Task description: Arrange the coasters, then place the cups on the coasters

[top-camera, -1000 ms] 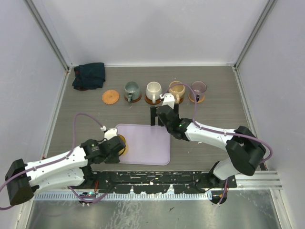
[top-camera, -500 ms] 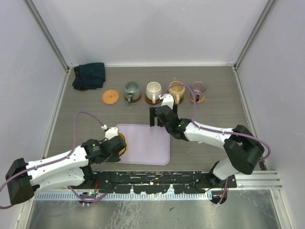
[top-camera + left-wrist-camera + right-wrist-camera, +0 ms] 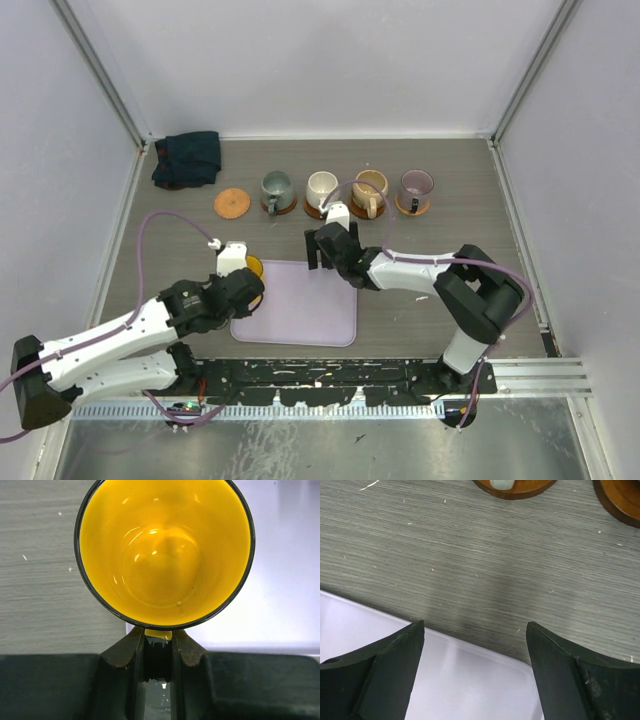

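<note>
Left claw pinches nearly closed on the yellow cup by its handle, holding it upright just ahead, presumably bound for the bare coaster beyond; right claw gapes wide, empty.

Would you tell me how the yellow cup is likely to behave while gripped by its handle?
The yellow cup looks rigid and glazed, with bright reflections inside, so it is probably hard, slippery and breakable if dropped. The left gripper pinches only its handle, so the body sits off to one side and may swivel or sag if moved quickly.
</note>
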Robot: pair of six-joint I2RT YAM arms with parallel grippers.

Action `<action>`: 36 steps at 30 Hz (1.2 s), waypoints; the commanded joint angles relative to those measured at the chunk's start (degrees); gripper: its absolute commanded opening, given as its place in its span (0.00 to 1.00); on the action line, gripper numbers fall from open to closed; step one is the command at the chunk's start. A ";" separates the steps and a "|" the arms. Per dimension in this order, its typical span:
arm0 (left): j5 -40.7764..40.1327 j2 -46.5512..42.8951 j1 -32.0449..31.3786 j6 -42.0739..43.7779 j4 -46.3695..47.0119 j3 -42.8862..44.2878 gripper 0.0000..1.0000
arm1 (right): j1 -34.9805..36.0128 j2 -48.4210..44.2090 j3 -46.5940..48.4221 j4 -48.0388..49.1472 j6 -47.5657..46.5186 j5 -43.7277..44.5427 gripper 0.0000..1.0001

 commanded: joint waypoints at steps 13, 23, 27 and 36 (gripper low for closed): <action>-12.41 -1.28 10.78 18.12 14.03 5.22 0.00 | 0.30 8.79 9.85 4.83 -1.23 -1.88 0.78; -4.23 3.14 23.88 30.17 31.74 4.54 0.00 | 0.67 13.32 12.72 3.25 -0.98 -3.66 0.49; -0.94 6.39 28.28 31.24 37.66 4.64 0.00 | 1.44 14.22 13.27 3.07 -1.58 -4.44 0.43; 6.24 14.55 37.03 31.87 48.71 4.58 0.00 | 2.31 18.50 17.74 1.86 -3.41 -6.85 0.43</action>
